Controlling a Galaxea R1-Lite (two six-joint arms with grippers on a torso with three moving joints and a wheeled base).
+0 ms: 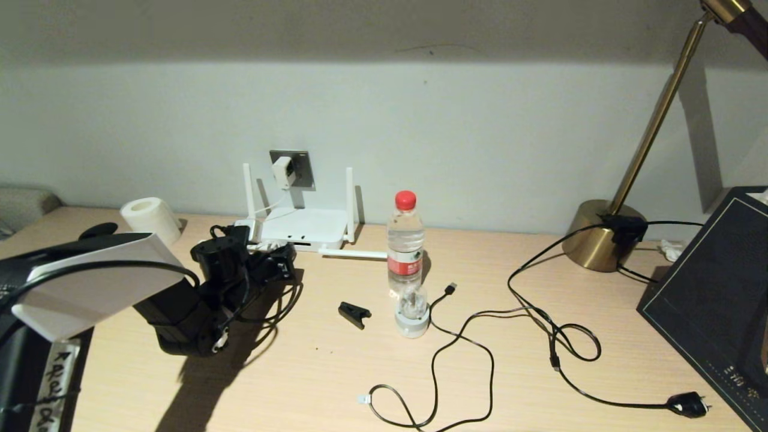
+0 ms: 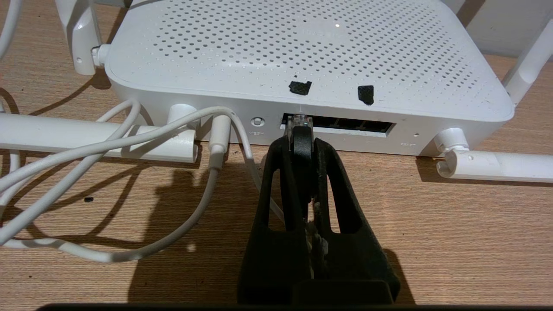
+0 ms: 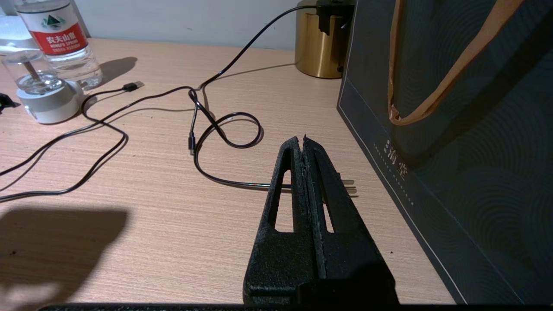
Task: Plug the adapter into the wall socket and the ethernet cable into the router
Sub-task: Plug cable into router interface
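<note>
The white adapter sits in the dark grey wall socket, and its thin white cord runs down to the router. The router is a flat white box with stick antennas, lying below the socket. My left gripper is shut on the ethernet cable's black boot, right at the router's front edge. The clear connector is at the mouth of the leftmost dark port; how deep it sits I cannot tell. The black ethernet cable loops under the left arm. My right gripper is shut and empty.
A water bottle and a small black clip stand mid-table. The USB-tipped cable and lamp cord lie looped there. The black plug's prongs lie under my right gripper, beside a dark bag. Brass lamp base; paper roll.
</note>
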